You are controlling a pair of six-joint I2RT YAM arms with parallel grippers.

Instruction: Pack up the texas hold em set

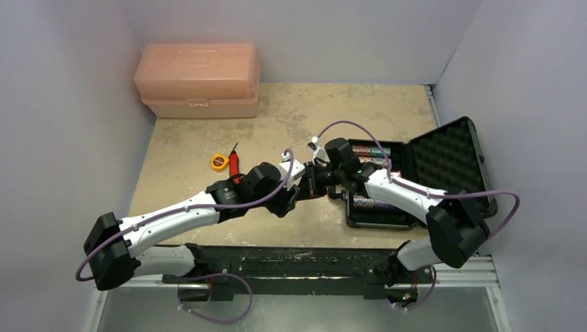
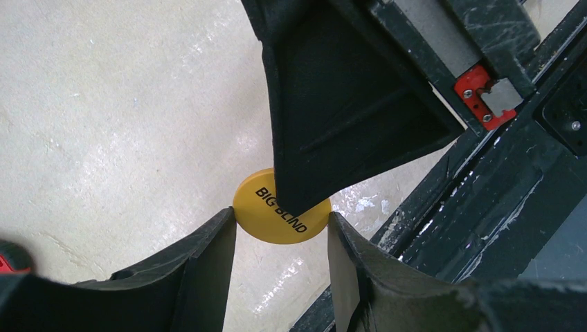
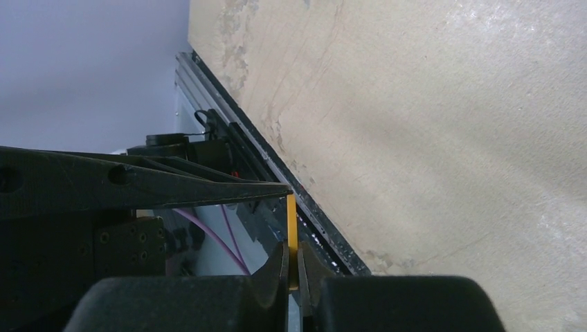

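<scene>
Yellow BIG BLIND disc (image 2: 266, 221) gripped at its rim by left gripper (image 2: 281, 216) jaws, faces pinched by right gripper (image 3: 292, 252) jaws, open black foam-lined case (image 1: 443, 162) located just right.

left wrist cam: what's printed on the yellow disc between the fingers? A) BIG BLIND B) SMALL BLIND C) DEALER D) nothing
A: the yellow disc carries BIG BLIND in black letters, readable in the left wrist view.
</scene>
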